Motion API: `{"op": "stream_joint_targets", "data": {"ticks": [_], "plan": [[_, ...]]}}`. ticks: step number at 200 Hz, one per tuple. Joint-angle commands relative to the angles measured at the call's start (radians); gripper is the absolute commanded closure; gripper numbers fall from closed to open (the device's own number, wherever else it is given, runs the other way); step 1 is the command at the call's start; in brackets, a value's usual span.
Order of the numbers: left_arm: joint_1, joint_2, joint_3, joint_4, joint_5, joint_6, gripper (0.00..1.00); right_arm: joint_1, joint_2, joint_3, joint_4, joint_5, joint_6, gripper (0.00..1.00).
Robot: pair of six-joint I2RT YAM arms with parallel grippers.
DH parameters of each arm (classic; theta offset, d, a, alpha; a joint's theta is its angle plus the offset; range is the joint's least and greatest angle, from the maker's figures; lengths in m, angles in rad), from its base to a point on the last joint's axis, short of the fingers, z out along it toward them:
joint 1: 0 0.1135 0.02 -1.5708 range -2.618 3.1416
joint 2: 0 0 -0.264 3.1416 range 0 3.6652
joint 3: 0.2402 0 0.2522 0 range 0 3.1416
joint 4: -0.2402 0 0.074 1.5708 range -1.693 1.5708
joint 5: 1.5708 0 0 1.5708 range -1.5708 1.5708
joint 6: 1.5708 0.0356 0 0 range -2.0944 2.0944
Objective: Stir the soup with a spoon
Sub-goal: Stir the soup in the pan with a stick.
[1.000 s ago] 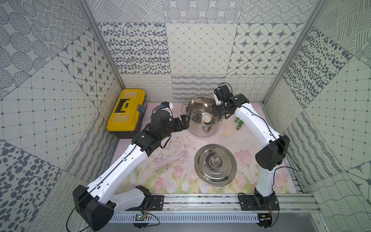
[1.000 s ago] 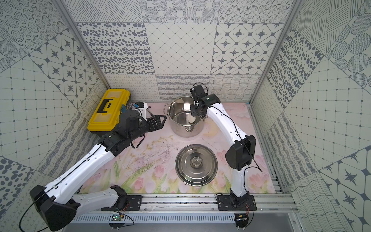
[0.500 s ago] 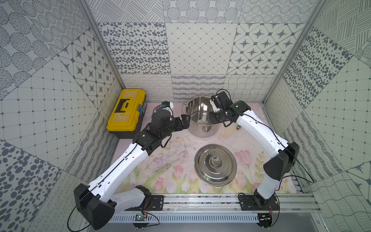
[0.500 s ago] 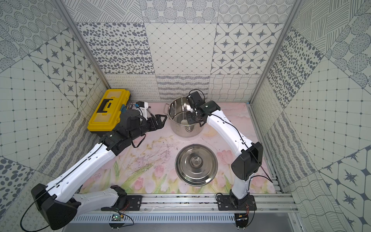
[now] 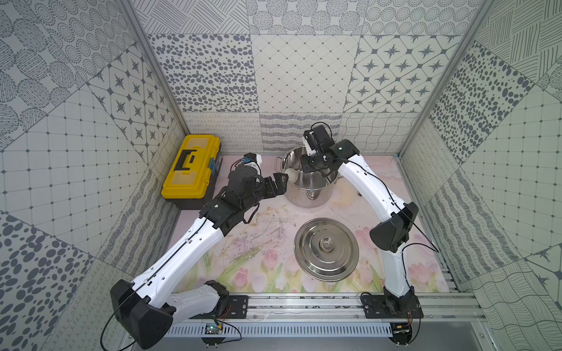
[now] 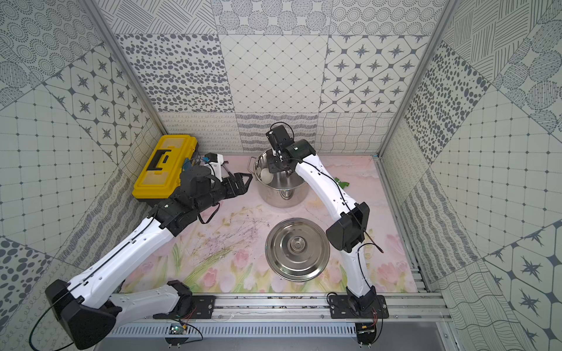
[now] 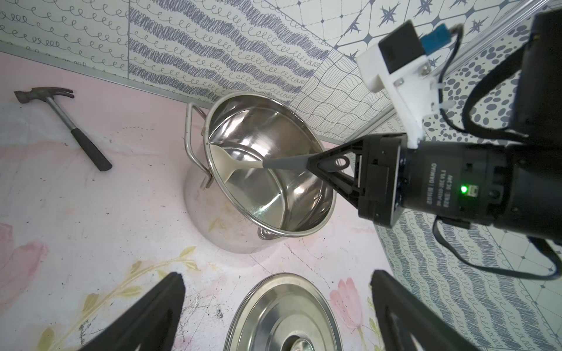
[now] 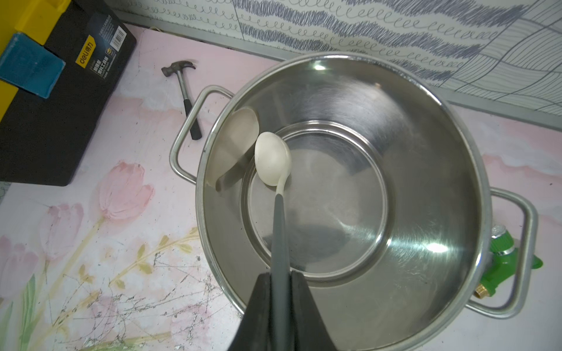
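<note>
The right gripper point(image 8: 279, 282) clamps the spoon point(image 8: 272, 158), its bowl inside the pot point(image 8: 425, 146). The left gripper point(image 7: 276, 275) gapes wide, empty.

I've the spoon point(image 8: 272, 158) between my right gripper point(image 8: 281, 275) jaws, bowl in the pot point(image 8: 474, 182) ahead — left gripper point(image 7: 276, 273) jaws face it too, lid point(image 7: 282, 316) to their right.

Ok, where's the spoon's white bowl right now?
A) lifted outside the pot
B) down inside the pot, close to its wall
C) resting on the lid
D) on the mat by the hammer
B: the right wrist view shows the right hand shut on the grey handle of the spoon, whose white bowl sits low inside the pot, near its wall.
</note>
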Motion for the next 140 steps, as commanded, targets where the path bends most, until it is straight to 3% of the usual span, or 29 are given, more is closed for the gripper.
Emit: {"op": "stream_joint_targets", "data": {"ticks": [1, 64, 140], "plan": [[-0.002, -0.01, -0.002, 0.05, -0.012, -0.004, 0.0, -0.021, 0.054, 0.116, -0.038, 0.061, -0.048, 1.0], [-0.003, -0.013, -0.01, 0.05, -0.007, -0.007, 0.0, -0.122, 0.025, 0.05, -0.052, 0.091, -0.061, 1.0], [-0.003, 0.001, -0.001, 0.06, 0.002, 0.013, 0.0, -0.137, -0.219, -0.345, 0.042, 0.065, -0.076, 1.0]]}}
